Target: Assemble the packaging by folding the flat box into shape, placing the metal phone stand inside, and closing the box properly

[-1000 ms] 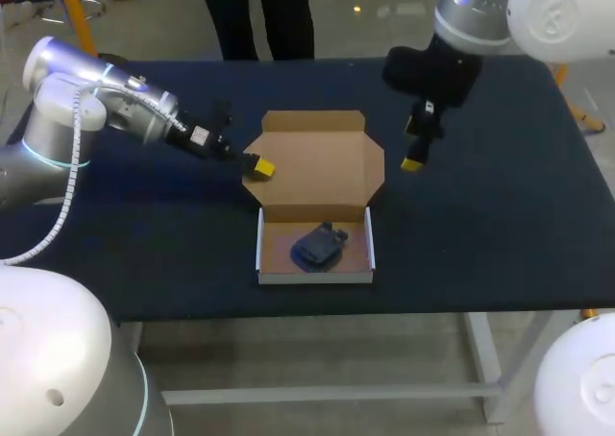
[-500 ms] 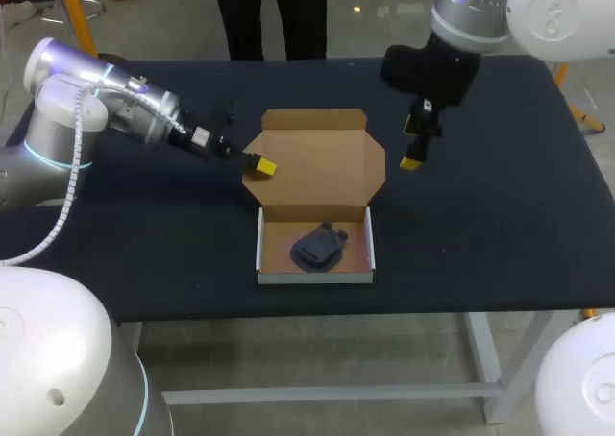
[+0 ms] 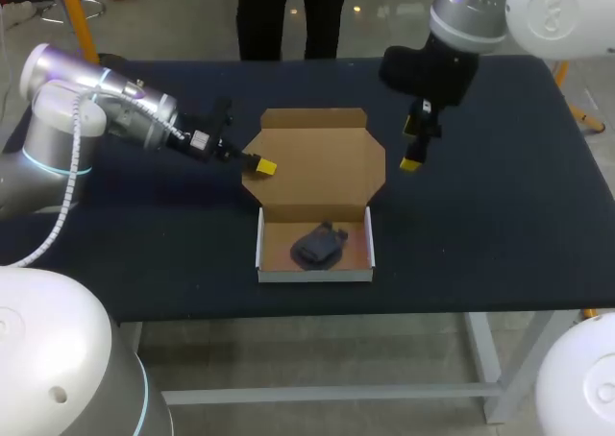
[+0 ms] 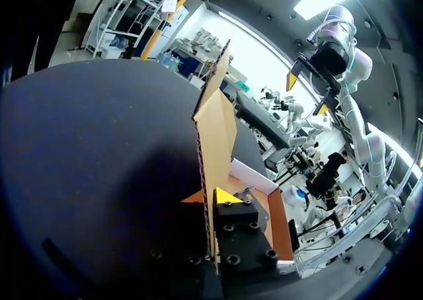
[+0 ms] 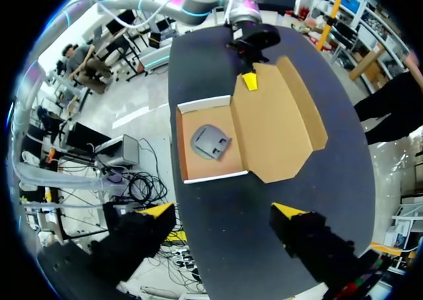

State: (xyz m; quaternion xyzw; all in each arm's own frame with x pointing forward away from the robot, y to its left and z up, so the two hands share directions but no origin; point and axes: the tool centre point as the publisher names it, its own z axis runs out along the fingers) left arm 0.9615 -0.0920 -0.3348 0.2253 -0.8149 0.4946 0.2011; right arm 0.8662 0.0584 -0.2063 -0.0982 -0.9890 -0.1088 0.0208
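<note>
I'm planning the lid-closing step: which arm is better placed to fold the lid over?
Left, probably. The left gripper is shut on the lid at its left flap. The right gripper hangs open above the table beside the lid, touching nothing.

Head view: high and behind, looking down on the whole table.
Left wrist view: low, very near the box lid's edge.
Right wrist view: high, facing down.
Shared: box, all views.
</note>
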